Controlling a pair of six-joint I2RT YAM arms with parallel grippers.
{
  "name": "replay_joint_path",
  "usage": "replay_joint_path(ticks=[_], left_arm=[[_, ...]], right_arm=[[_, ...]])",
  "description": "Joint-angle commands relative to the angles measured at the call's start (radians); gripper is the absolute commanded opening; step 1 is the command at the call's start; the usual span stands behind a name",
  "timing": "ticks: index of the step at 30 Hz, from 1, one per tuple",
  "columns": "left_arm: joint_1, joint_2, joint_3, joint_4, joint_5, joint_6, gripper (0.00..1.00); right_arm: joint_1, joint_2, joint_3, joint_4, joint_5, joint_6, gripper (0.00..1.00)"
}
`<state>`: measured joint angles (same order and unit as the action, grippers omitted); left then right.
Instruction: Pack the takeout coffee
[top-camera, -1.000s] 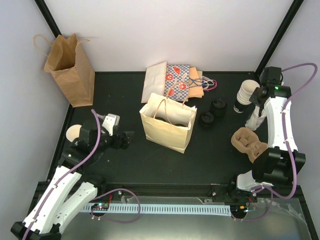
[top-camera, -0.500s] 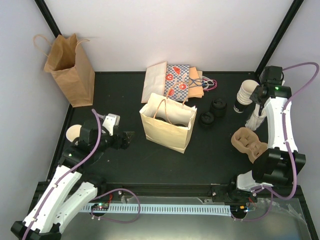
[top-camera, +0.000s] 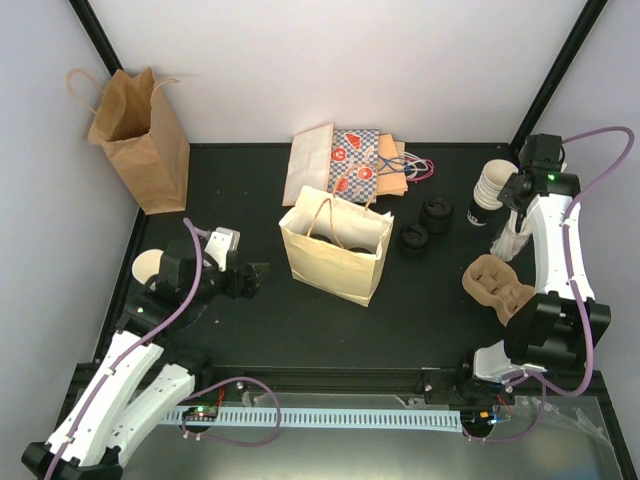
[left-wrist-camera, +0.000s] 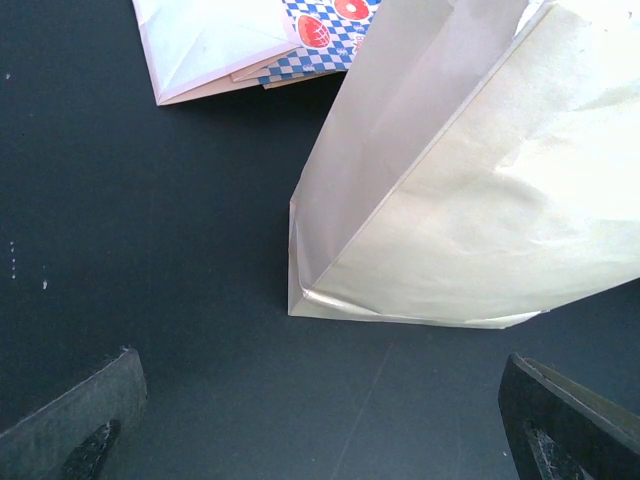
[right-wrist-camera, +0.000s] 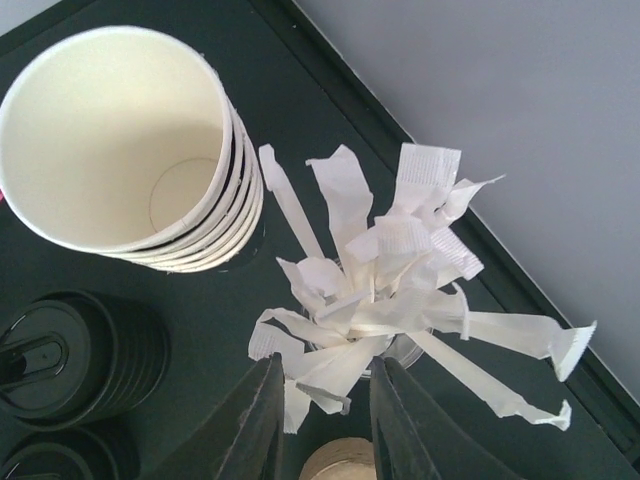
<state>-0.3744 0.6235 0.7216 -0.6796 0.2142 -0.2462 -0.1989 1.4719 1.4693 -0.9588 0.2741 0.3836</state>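
Black matte table (top-camera: 250, 190) with pale walls behind, seen on my overhead feed. The task's things, a nested stack of small white tapered paper cups (top-camera: 492, 186), stand upright at 2 o'clock on the table. On the right wrist feed the top cup (right-wrist-camera: 120, 150) is empty.

Just beside the stack, toward 4 o'clock from it, is an upright bundle of white paper-wrapped sticks (right-wrist-camera: 390, 290). My right gripper (right-wrist-camera: 327, 400) hangs over that bundle. Its fingers (right-wrist-camera: 262, 420) are drawn in to a narrow gap with wrapper ends showing in it, and I cannot tell whether they pinch anything.

Stacks of black plastic lids (top-camera: 425, 225) sit at 9 o'clock from the cups. A brown moulded pulp cup carrier (top-camera: 497, 285) lies at 4 o'clock on the table.

A cream paper bag with twisted handles (top-camera: 335, 250) stands open at the centre. Flat folded bags, one with a red-and-blue check print (top-camera: 350, 165), lie at 12 o'clock from it. A tall brown kraft bag (top-camera: 140, 135) stands open at 10 o'clock.

My left gripper (top-camera: 255, 277) sits at 8 o'clock, pointing at the cream bag's lower corner (left-wrist-camera: 300, 295). Its jaws are spread wide with nothing between them. It is near the bag but apart from it.
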Motion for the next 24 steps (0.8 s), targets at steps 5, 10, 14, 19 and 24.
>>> replay_joint_path(ticks=[5,10,14,19,24], left_arm=[[0.005,0.000,0.004,0.026,0.015,-0.005,0.99],[0.005,0.001,0.004,0.025,0.015,-0.005,0.99],[0.006,0.001,0.004,0.025,0.016,-0.005,0.99],[0.005,0.002,0.004,0.025,0.019,-0.004,0.99],[0.005,0.005,0.004,0.028,0.027,-0.001,0.99]], right_arm=[[-0.007,0.007,-0.031,0.044,-0.014,0.010,0.25],[-0.007,0.010,-0.023,0.038,-0.022,0.006,0.08],[-0.007,-0.009,-0.022,0.033,-0.029,-0.004,0.06],[-0.007,-0.030,-0.003,0.006,-0.010,-0.017,0.01],[-0.006,-0.061,0.023,-0.026,0.012,-0.025,0.01]])
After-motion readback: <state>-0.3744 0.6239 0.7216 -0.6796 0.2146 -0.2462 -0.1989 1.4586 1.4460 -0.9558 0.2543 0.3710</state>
